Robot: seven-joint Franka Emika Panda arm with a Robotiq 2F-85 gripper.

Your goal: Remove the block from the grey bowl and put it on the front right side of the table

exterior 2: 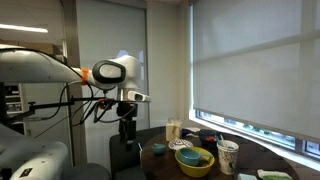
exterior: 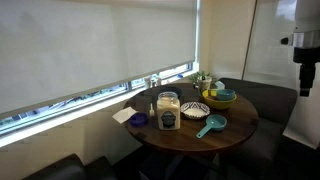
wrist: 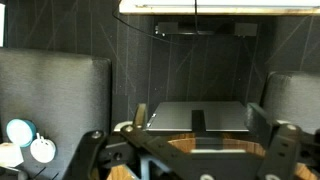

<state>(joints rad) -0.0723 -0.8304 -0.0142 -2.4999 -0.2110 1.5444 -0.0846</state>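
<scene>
Exterior views both show the round brown table (exterior: 235, 125) loaded with stuff, and my claw (exterior 2: 127, 136) is hanging up in the air off to one side, well apart from the bowls. Wrist view has its fingers (wrist: 92, 150) spread wide with nothing between them, so it's released and empty. Pretty sure nothing's done yet. The block is too small for me to pick out, though I'd guess it's sitting in the pale bowl (exterior: 195, 109) or the yellow bowl (exterior: 220, 97), so the reach, grab and front-right drop are all left.
</scene>
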